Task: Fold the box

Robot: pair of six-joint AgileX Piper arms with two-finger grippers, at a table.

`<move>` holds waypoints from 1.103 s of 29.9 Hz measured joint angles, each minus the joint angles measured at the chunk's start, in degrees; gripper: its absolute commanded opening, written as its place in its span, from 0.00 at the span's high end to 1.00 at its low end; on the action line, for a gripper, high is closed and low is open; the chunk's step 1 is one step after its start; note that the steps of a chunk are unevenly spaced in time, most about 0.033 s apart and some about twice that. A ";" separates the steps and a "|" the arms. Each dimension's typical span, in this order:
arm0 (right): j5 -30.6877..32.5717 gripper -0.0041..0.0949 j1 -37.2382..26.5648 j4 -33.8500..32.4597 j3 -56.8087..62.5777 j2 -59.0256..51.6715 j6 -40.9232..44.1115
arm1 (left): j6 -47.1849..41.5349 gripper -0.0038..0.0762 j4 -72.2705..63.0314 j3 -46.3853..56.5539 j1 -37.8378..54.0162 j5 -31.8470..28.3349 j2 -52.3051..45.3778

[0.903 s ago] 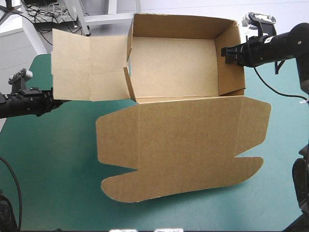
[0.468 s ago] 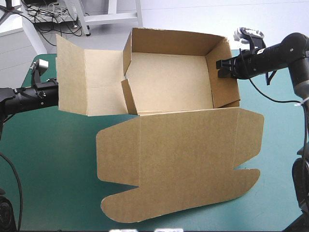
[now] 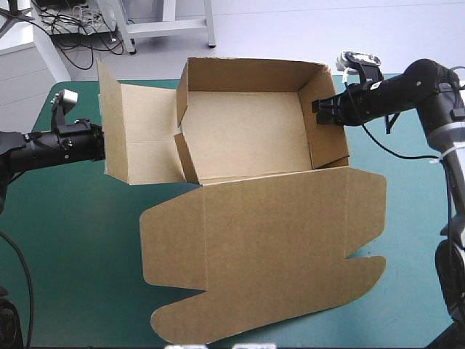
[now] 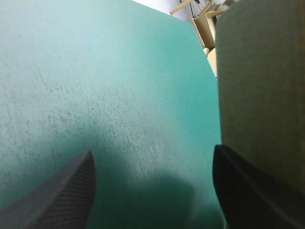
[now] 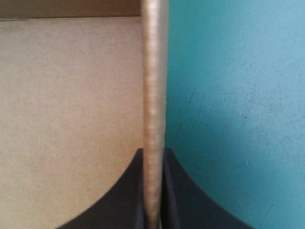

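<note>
Nearest, held up over the teal-green table [image 3: 73,240]: the lid [image 3: 269,254] of the brown box [image 3: 247,138]. Behind it, mid-table toward the far edge, the open tray [image 3: 240,134], walls raised. At its left, a side panel [image 3: 138,131] tilted up, with the left gripper [image 3: 98,142] at the outer face, fingers spread wide, one just beside the board, grasping nothing. Farthest right, the right gripper [image 3: 320,110] pinched tight on the right wall [image 5: 155,95], one finger on each face.
</note>
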 measured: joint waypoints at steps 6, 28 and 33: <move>-4.20 0.96 4.40 -3.14 0.01 2.09 1.50 | 0.00 0.34 0.17 0.00 -2.40 0.19 -1.96; -16.65 0.96 16.41 -3.54 0.68 6.86 3.37 | -1.56 0.34 7.29 0.00 -3.02 0.88 -7.12; -19.59 0.96 18.64 -6.60 0.68 6.92 4.51 | -2.45 0.34 9.68 0.00 -3.02 0.76 -7.19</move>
